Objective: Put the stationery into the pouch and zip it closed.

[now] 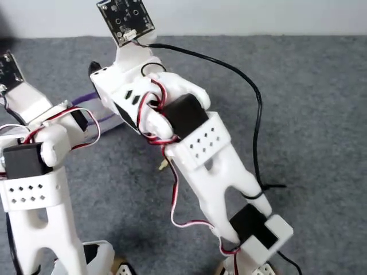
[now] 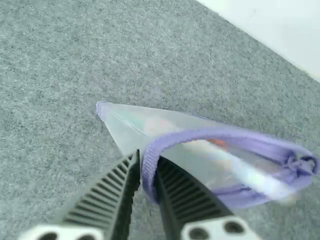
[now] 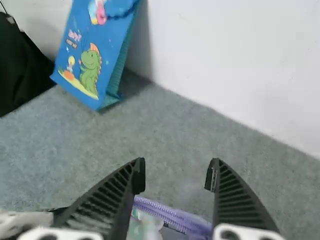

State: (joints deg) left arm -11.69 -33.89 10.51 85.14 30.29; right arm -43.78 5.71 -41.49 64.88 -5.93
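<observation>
A clear pouch (image 2: 200, 150) with a purple zipper edge is held above the grey carpet. Blurred coloured stationery shows through its plastic. My left gripper (image 2: 146, 175) is shut on the purple zipper edge near one end of the mouth. My right gripper (image 3: 175, 177) hangs open just above the purple zipper edge (image 3: 170, 216), one finger to each side of it, touching nothing. From above, only purple strips and some clear plastic of the pouch (image 1: 87, 98) peek out between the two arms, whose bodies hide the rest.
A blue gift bag with a green dinosaur (image 3: 95, 50) leans on the white wall (image 3: 240, 60), with a black object (image 3: 15, 70) beside it. A black cable (image 1: 252, 103) trails over the grey carpet (image 1: 309, 114) right of the right arm.
</observation>
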